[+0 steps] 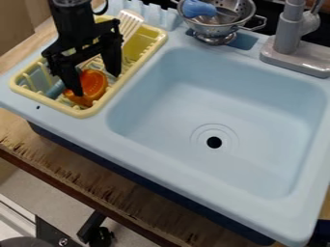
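Observation:
The gripper (97,85) hangs over the yellow dish rack (84,114) at the upper left, its two fingers spread wide apart. An orange, rounded object (95,86) lies in the rack below and between them. The left fingertip overlaps the orange object in the view, while the right one hangs just beyond its right side; whether either touches it I cannot tell. Behind the right finger, a white slotted spatula (130,20) leans in the rack. A light blue item (55,89) is partly hidden at the left finger.
The light blue sink basin (174,130) lies right of the rack. A metal colander (222,30) with a blue item (199,8) in it stands at the back edge, and a grey faucet (290,36) rises at the upper right. A wooden counter edge (84,178) runs along the front.

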Tool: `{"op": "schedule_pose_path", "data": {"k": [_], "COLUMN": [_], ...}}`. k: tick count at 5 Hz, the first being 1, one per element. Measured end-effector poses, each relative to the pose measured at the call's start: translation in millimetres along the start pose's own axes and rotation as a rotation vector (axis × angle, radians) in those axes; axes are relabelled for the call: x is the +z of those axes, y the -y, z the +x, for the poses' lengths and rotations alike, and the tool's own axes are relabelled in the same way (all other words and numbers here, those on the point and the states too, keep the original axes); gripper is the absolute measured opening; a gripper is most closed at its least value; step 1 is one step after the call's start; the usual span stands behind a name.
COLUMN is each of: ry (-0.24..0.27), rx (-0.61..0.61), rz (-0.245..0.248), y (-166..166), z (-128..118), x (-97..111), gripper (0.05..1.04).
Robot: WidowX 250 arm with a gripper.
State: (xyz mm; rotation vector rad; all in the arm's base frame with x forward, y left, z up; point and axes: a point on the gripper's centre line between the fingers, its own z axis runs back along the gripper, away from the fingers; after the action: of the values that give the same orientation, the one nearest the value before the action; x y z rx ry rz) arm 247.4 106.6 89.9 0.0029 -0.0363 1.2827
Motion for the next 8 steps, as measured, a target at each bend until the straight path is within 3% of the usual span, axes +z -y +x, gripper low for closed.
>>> {"op": "schedule_pose_path", "data": {"k": [1,5,6,7,8], "ry": [0.014,0.076,0.063,0.016,-0.062], "rx": [-0.007,-0.042,-0.054,-0.098,-0.18], "rz": [-0.039,-0.031,-0.041,-0.023,0.01], "y": [-1.7,-6.7,-8.1,-13.3,-14.6], "z": [-1.7,-1.0,-2.7,-6.0,-8.0], "x": [3.1,-18.0,-19.2,-18.1,-10.7], "gripper": [0.999,0.971,0.871,0.871,0.871]}}
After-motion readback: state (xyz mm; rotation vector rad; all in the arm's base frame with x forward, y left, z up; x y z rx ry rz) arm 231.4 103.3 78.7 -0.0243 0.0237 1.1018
